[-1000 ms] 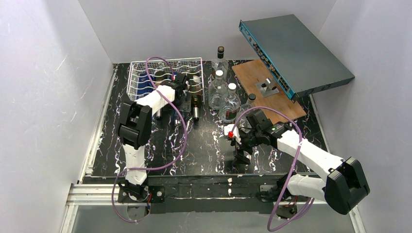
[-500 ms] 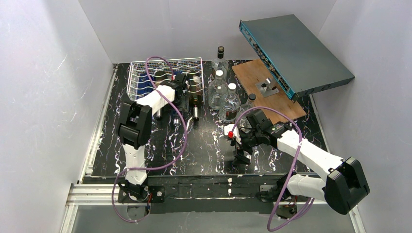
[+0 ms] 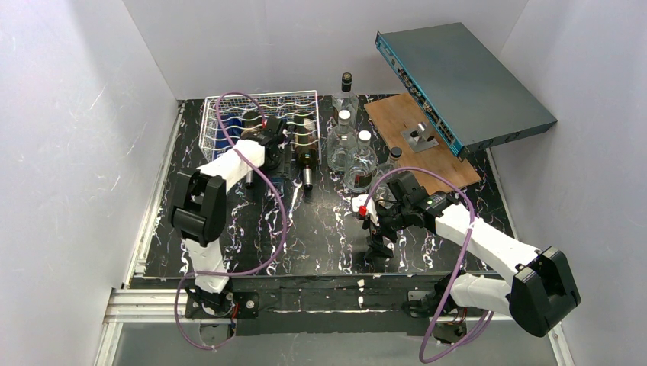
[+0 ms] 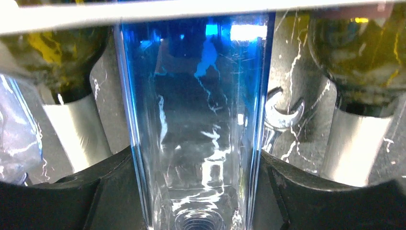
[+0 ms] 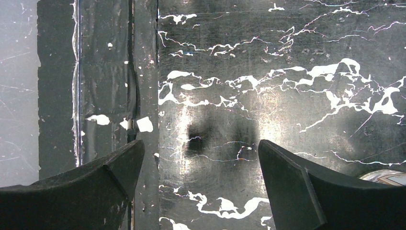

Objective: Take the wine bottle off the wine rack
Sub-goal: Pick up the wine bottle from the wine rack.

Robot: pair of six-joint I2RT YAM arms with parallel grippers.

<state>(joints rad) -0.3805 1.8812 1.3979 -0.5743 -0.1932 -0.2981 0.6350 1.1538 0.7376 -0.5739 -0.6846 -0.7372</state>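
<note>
The left gripper [image 4: 196,163] has just closed onto the blue glass wine bottle [image 4: 196,96], seemingly pinching it where it lies in the wine rack [image 3: 259,97], far left. Lifting comes next; the right gripper [image 5: 201,153] gapes, empty.

The table [image 3: 328,229] was black, marbled with white veins. At the upper left of the top view, the wine rack [image 3: 217,114] was silver-white wire in wavy rows. At the centre of the left wrist view, the wine bottle [image 4: 196,120] was clear glass tinted blue. The neighbouring bottle [image 4: 364,48] at upper right was dark olive green with a silver foil neck. The board [image 3: 450,164] was brown wood, and the box [image 3: 465,76] over it was dull teal-grey. The left arm [image 3: 229,160] and right arm [image 3: 488,240] had white shells, black joints and purple cables [image 3: 271,221].
</note>
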